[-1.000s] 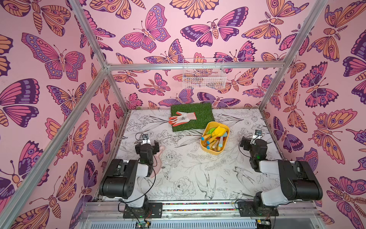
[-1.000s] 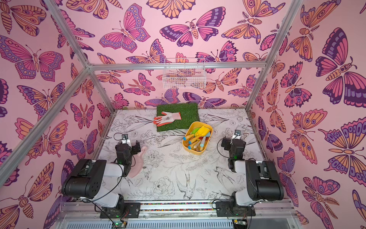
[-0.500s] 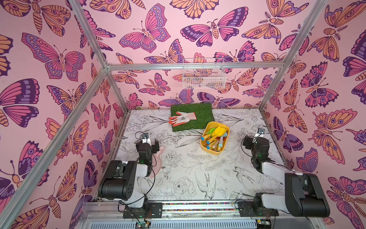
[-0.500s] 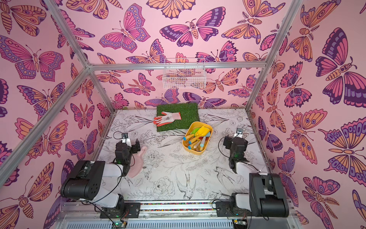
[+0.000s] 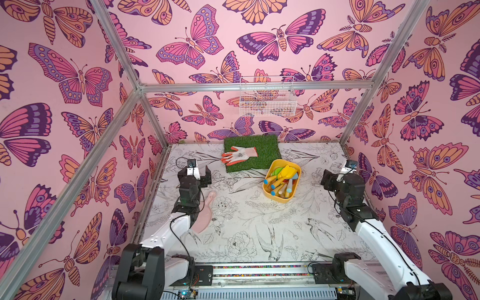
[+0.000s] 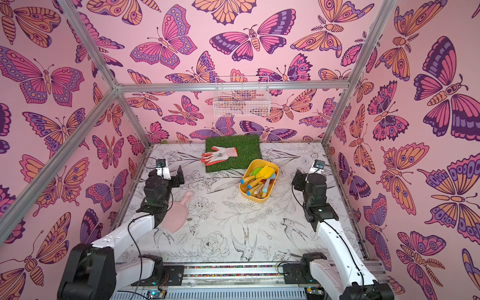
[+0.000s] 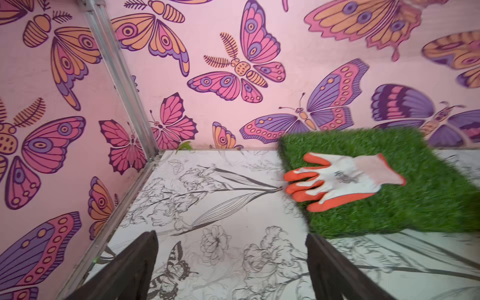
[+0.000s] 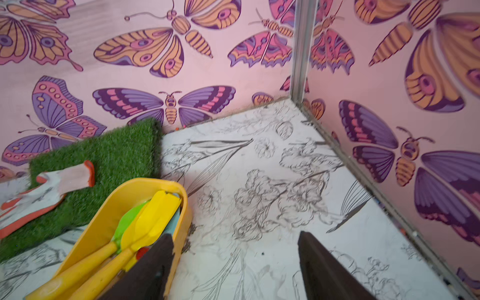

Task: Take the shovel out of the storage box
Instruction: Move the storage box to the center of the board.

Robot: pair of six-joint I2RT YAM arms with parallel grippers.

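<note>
Shovel (image 5: 286,172): lay along the storage box (image 5: 279,197), handle toward me.
My right gripper (image 8: 235,239): nearer the box, spread, empty.
My left gripper (image 7: 231,236): farther, spread.

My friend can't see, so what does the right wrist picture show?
A yellow storage box holds a yellow shovel and a green tool, beside a grass mat with a glove. The right gripper has open, empty jaws.

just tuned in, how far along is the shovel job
Done: nothing; the shovel lies in the box among other tools. In hand: nothing; left fingers and right fingers are open and empty, the right near the box. To do: grip the shovel and lift it out.
</note>
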